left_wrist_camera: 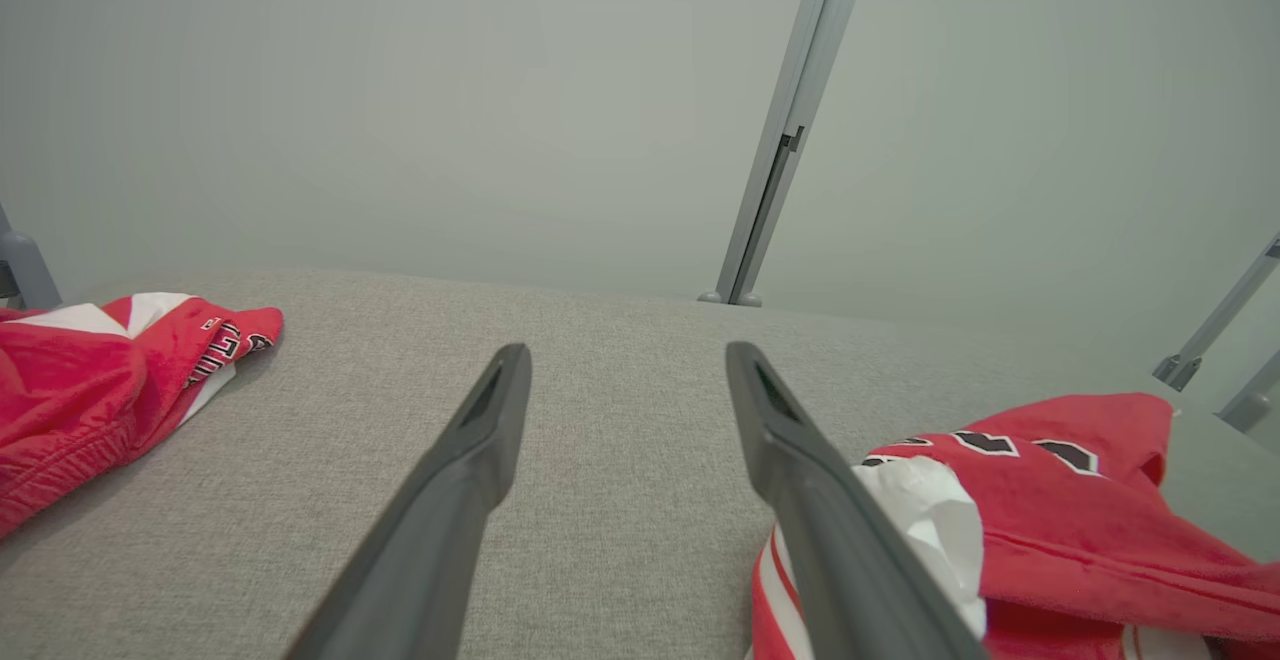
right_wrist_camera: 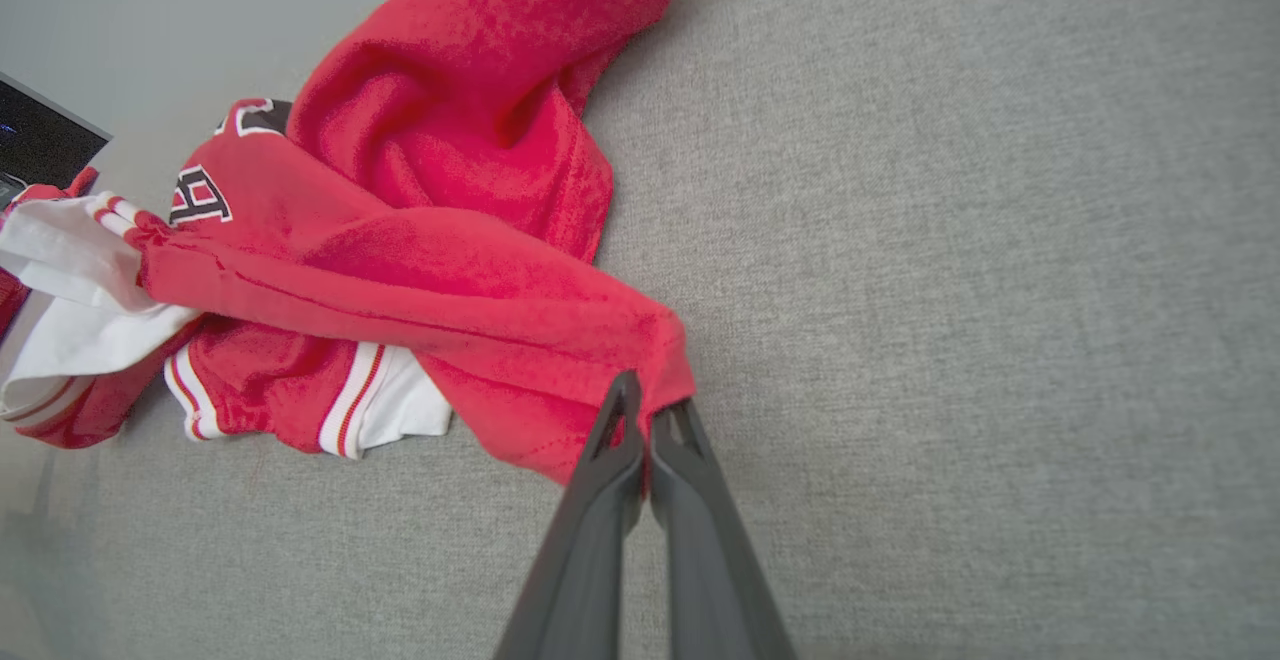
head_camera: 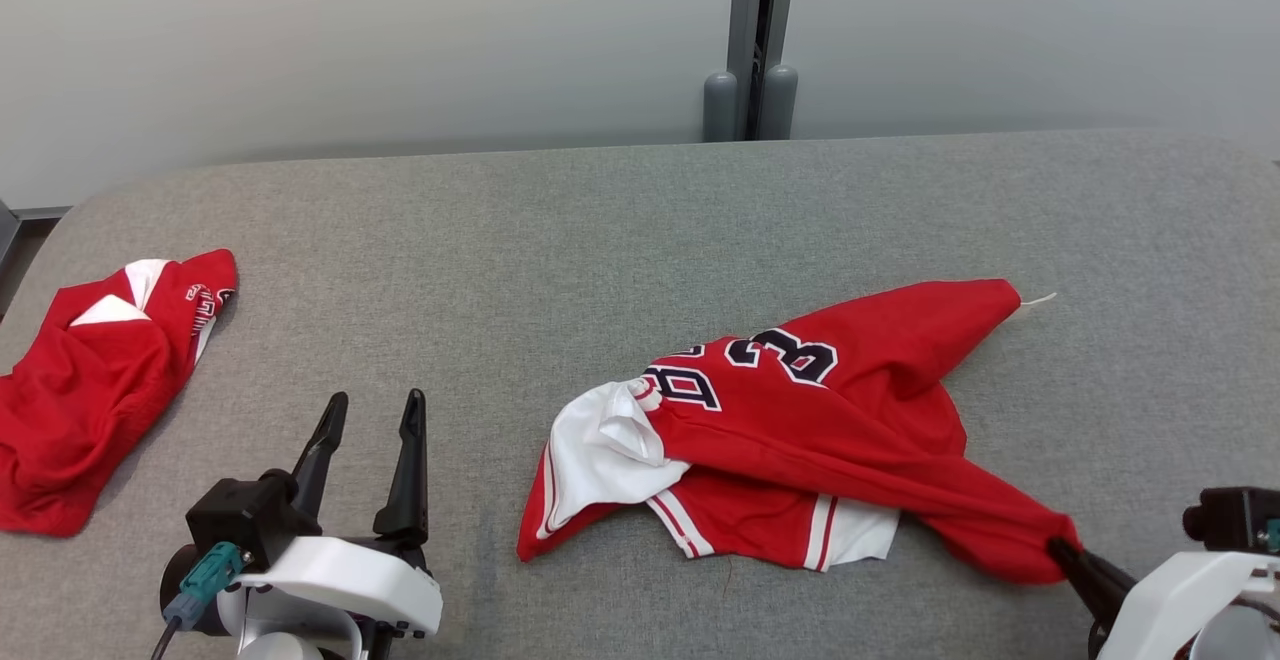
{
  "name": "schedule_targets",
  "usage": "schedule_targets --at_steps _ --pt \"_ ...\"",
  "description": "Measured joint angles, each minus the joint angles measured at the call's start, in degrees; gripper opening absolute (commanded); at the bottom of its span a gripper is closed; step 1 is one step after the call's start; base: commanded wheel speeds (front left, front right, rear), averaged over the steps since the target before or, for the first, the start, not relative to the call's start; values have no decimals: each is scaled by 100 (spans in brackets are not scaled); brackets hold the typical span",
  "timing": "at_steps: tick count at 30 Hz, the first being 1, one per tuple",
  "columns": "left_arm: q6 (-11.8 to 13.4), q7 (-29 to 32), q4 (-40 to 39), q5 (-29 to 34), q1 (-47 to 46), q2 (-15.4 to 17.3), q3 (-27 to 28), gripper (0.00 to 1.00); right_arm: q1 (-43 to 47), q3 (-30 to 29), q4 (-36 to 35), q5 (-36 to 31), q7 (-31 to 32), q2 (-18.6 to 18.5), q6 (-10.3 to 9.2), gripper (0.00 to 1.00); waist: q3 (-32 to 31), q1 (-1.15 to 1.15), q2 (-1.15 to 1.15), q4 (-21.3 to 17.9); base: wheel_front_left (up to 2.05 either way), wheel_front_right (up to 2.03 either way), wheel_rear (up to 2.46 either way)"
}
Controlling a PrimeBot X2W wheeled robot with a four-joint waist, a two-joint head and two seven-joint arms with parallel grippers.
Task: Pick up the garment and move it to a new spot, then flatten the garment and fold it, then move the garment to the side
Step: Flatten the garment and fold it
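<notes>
A crumpled red garment (head_camera: 800, 420) with white trim and dark numerals lies on the grey table, right of centre. My right gripper (head_camera: 1058, 546) is shut on its near right corner, which is pulled into a taut ridge; in the right wrist view the closed fingertips (right_wrist_camera: 648, 410) pinch that red fabric (right_wrist_camera: 450, 270). My left gripper (head_camera: 372, 410) stands open over bare table at the lower left, well left of the garment. In the left wrist view its spread fingers (left_wrist_camera: 480, 440) frame bare cloth, with the garment (left_wrist_camera: 1050, 520) at the right edge.
A second red and white garment (head_camera: 90, 380) lies bunched at the table's left edge, also seen as a red heap (left_wrist_camera: 100, 370) from the left wrist. A grey post (head_camera: 752, 40) rises behind the table's far edge against a pale wall.
</notes>
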Motion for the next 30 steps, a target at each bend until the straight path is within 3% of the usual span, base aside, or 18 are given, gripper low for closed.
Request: schedule_targets --at_steps 1,3,4,12,22,30 --pt "0 0 1 0 -3 0 -8 100 1 58 121 0 0 -1 -1 8 0 0 0 9 0 0 0" --pt "1 1 8 -2 -3 3 -10 100 4 130 301 8 -13 9 0 75 -7 0 0 21 0 0 0" --pt "1 1 12 -4 -3 7 -11 100 4 157 370 15 -37 11 0 100 -13 0 0 25 0 0 0" --pt "7 0 57 -54 15 12 -13 100 7 308 620 214 -180 29 0 100 -120 0 0 -22 0 0 0" --pt "33 2 24 -89 72 57 -20 100 -68 71 -438 339 -857 -21 0 100 -232 0 0 -159 0 0 0" --pt "70 110 -125 -98 79 88 -73 100 -68 -294 -1024 -246 -1898 519 -1 100 -226 0 0 -153 0 0 0"
